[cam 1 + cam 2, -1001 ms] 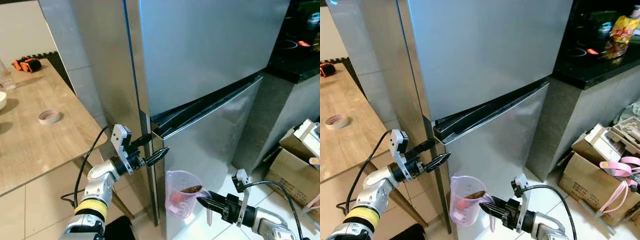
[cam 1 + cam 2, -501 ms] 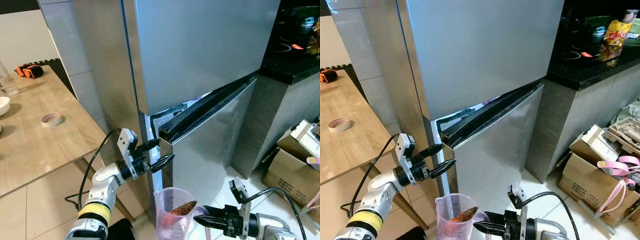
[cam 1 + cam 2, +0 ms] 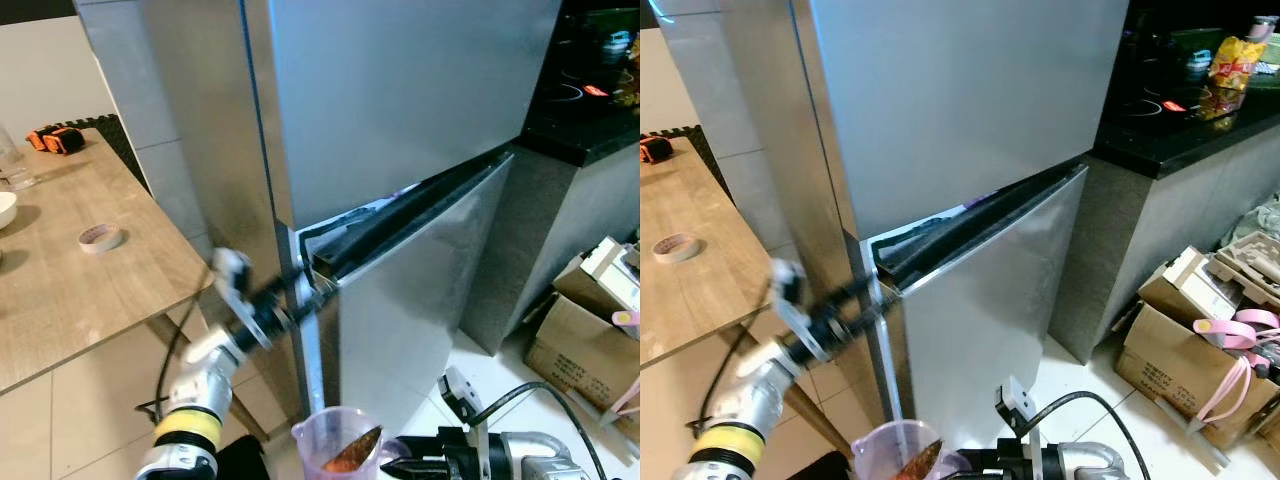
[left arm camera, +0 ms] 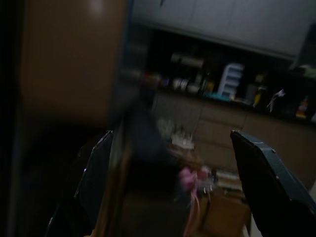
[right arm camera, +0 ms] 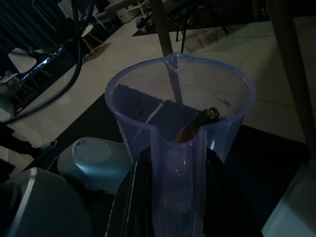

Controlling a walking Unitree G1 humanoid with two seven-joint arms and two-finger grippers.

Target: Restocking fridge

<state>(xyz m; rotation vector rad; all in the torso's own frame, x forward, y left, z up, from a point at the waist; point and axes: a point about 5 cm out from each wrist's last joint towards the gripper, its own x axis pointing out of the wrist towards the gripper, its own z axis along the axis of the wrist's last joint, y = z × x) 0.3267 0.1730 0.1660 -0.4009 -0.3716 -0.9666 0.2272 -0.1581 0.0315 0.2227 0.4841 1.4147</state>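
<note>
Opening the lower fridge door (image 3: 420, 290) is the step in hand: the left gripper (image 3: 290, 308), blurred, sits at the door's near top corner, fingers (image 4: 94, 177) spread wide either side of its edge. The door stands only slightly ajar, so next I judge it needs swinging wide. The right gripper (image 3: 405, 467) pinches the handle of the clear jug (image 5: 180, 143) holding a carrot (image 5: 197, 124), low before the door
</note>
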